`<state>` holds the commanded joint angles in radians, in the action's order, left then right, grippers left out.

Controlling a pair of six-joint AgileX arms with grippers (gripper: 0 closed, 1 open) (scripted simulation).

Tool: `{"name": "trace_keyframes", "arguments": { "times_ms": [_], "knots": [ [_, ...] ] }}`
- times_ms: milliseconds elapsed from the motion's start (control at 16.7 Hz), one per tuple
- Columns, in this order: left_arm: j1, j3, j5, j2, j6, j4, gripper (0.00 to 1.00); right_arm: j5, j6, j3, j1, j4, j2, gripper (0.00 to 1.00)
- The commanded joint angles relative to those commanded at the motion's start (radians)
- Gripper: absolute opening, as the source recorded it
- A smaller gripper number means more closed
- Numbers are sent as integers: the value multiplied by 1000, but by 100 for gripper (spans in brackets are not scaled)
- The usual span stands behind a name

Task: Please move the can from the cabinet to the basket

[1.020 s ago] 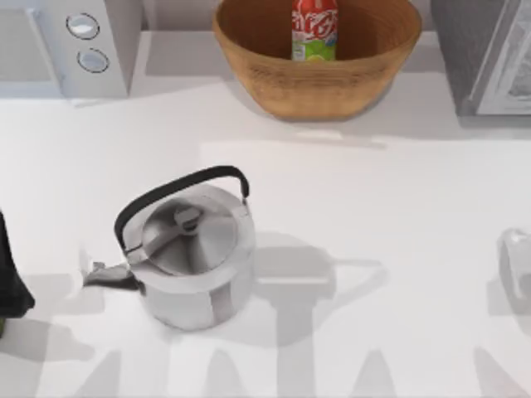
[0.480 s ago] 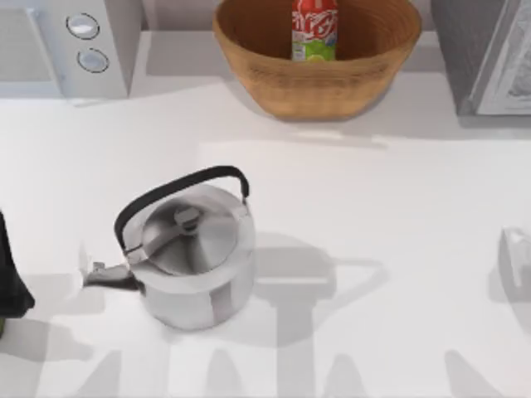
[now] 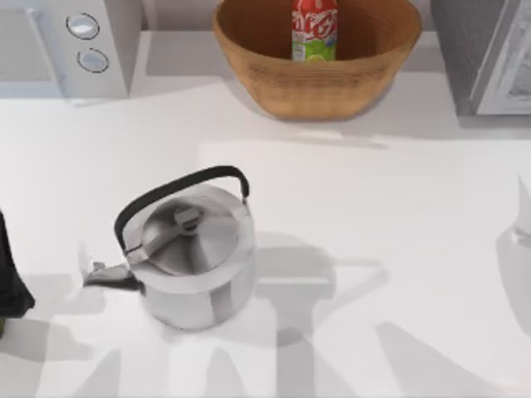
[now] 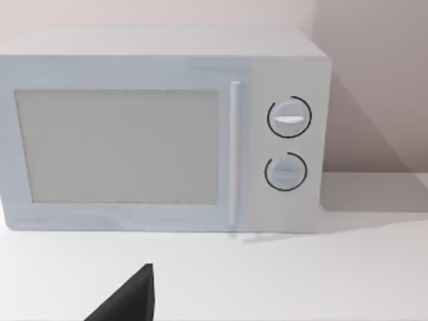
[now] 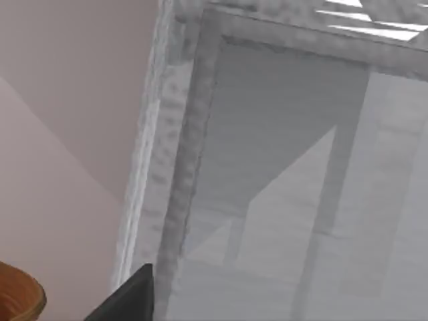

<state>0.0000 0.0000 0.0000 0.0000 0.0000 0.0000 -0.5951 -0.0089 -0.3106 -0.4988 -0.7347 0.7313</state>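
- While you read the top view, take the basket (image 3: pixel 316 62) as your landmark: the can (image 3: pixel 314 30) stands upright inside it, near its far wall, long axis vertical, lime patch at the bottom end, script lettering facing the camera.
- By how things lie, the can is already in its goal; you likely have no transfer left, only clearing the arms.
- Right of the basket you find the cabinet (image 3: pixel 484 56), well apart from the can. In the right wrist view its framed door panel (image 5: pixel 294 174) fills the scene, with the basket rim (image 5: pixel 20 294) at a corner.
- Your right arm is nearer: a pale piece of it (image 3: pixel 523 211) shows right of and nearer the camera than the basket. You cannot tell whether its fingers are apart or together; one dark fingertip (image 5: pixel 130 297) is seen.
- Your left arm (image 3: pixel 10 274) sits parked far left of the basket, beyond the steel kettle (image 3: pixel 189 257); finger state likewise cannot be told. Its wrist camera faces the white microwave (image 4: pixel 164 130).
- From either tool, the can lies away toward the back wall.
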Motion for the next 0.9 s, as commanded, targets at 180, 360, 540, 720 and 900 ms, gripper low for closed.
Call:
{"name": "trace_keyframes", "arguments": {
  "times_ms": [180, 360, 540, 720, 900],
  "knots": [
    [0, 0, 0, 0, 0, 0, 100, -166, 5, -52, -177, -220, 284, 100],
    [0, 0, 0, 0, 0, 0, 100, -287, 15, -72, -333, -355, 530, 100],
    [0, 0, 0, 0, 0, 0, 100, -369, 28, -69, -451, -429, 713, 100],
    [0, 0, 0, 0, 0, 0, 100, -411, 36, -59, -517, -467, 808, 100],
    [0, 0, 0, 0, 0, 0, 100, -416, 38, -57, -526, -474, 820, 100]
  ]
}}
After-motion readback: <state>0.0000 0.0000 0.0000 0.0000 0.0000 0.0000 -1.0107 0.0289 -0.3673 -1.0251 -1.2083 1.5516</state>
